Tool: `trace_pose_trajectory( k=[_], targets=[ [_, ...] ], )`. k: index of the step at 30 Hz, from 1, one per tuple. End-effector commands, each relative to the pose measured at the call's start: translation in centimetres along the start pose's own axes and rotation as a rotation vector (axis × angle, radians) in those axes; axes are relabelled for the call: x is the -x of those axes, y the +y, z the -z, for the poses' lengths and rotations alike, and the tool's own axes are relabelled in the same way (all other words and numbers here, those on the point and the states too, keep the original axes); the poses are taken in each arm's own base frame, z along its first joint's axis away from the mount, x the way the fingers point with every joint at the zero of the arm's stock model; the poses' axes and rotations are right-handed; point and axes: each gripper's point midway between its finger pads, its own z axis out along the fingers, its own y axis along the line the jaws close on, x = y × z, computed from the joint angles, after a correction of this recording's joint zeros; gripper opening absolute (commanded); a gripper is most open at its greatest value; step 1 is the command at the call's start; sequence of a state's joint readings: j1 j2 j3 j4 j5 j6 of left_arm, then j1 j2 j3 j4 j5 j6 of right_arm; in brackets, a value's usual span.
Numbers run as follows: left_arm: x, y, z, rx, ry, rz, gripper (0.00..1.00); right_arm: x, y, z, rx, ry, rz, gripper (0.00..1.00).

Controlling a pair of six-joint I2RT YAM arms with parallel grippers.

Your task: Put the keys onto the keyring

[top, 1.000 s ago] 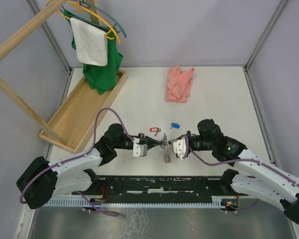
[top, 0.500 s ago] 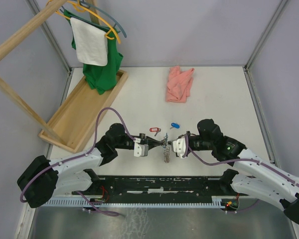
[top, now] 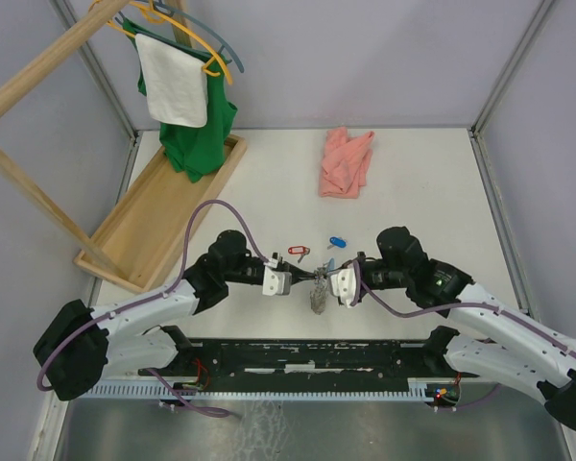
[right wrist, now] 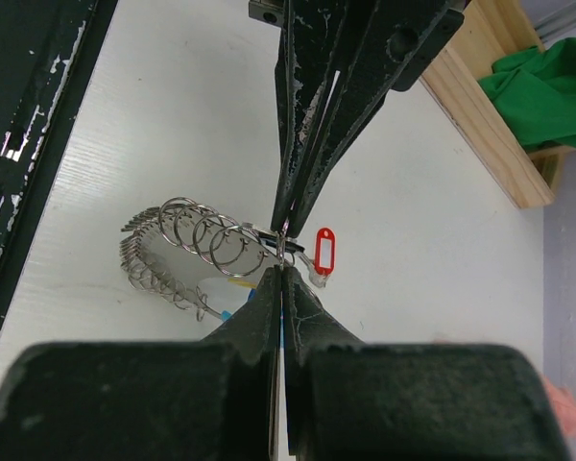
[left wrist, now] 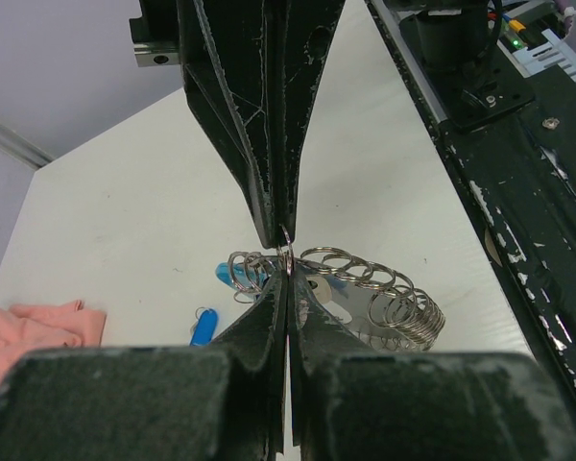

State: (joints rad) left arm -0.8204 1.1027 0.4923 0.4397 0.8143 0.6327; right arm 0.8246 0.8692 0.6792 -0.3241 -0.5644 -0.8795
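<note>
Silvery keyring (top: 319, 296) is clamped by left fingers (left wrist: 259, 322) and right fingers (right wrist: 264, 307); keys (top: 298, 252) lie unthreaded beyond it.

A pink cloth (top: 346, 161) is lying crumpled on my table's (top: 432, 202) far side; a green shirt (top: 202, 144) and white towel (top: 173, 82) are hanging over my wooden tray (top: 139, 230).

Mostly silver on white for you here, plus a few pops of colour.
Your keyring (right wrist: 187, 245) is all silvery with a light-blue tag, right at the scuffed black tips of the right gripper (right wrist: 281, 272). There's a red-tagged key (right wrist: 324, 250) just beyond them, a blue-tagged key (top: 337, 242) a bit further, and a pink cloth (top: 346, 161) way past. The table (top: 432, 192) is plain white.
</note>
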Motion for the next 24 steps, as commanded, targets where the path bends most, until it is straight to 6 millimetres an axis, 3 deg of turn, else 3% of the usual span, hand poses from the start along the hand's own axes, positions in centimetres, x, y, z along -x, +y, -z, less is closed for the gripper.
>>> trace_pose_trajectory(
  k=[1,24],
  targets=[
    [2.7,0.8,-0.6,-0.032,-0.058,-0.023,0.03,2.1,-1.4,0.1,-0.003,-0.047,0.096,0.01],
    [4.1,0.0,-0.8,-0.127,-0.064,0.025,0.03,1.6,-1.0,-0.7,0.072,0.014,0.123,0.01]
  ],
)
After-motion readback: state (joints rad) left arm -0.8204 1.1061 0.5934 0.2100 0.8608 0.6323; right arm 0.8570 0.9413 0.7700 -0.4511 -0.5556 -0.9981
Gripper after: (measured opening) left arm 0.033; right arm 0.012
